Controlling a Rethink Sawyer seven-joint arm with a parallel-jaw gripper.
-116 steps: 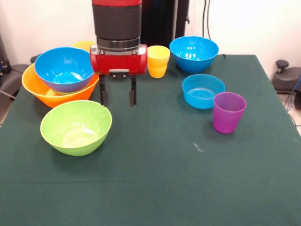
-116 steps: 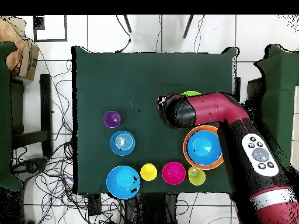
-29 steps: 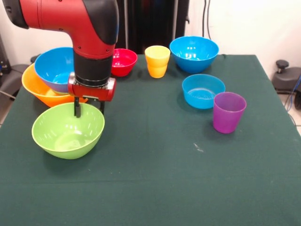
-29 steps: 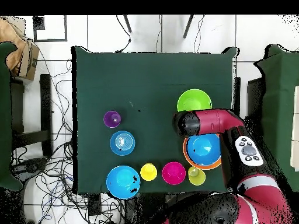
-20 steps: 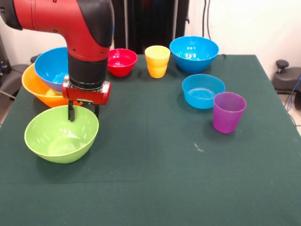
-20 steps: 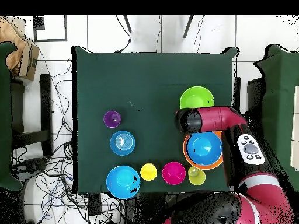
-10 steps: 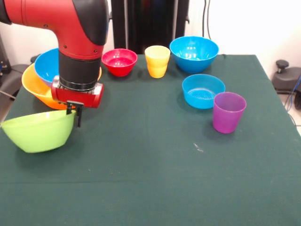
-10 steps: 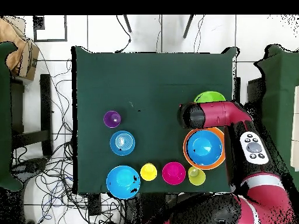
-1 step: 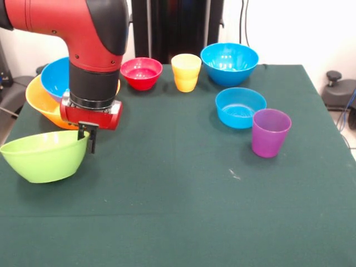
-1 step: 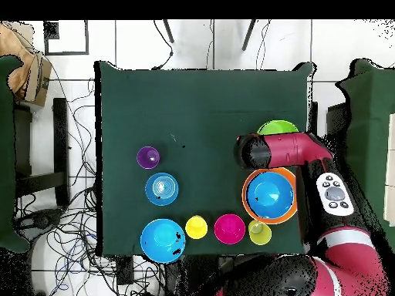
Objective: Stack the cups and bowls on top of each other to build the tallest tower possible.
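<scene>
A red and black arm reaches down over the left side of a green table (image 9: pixel 222 211). Its gripper (image 9: pixel 88 137) has its fingers pinched close together on the right rim of the lime bowl (image 9: pixel 44 156), which hangs tilted, just clear of the cloth, at about 8 o'clock in the front view. In the overhead view only a sliver of that bowl (image 10: pixel 278 127) shows beyond the arm, near the table's edge at 3 o'clock.

Just behind the gripper sits the tower (image 9: pixel 44 108): an orange bowl (image 9: pixel 43 107) with a blue bowl (image 9: pixel 57 78) nested inside it, at 10 o'clock. From above, the blue bowl (image 10: pixel 268 195) fills the orange ring (image 10: pixel 247 193).

Along the far edge, from left to right, stand a red bowl (image 9: pixel 141 73), a yellow cup (image 9: pixel 186 72) and a second large blue bowl (image 9: pixel 229 63). At 2 o'clock lies a shallow blue bowl (image 9: pixel 240 107), with a purple cup (image 9: pixel 270 132) just beside it, toward the front. The overhead view also shows a small yellow-green cup (image 10: pixel 260 232) next to the tower.
</scene>
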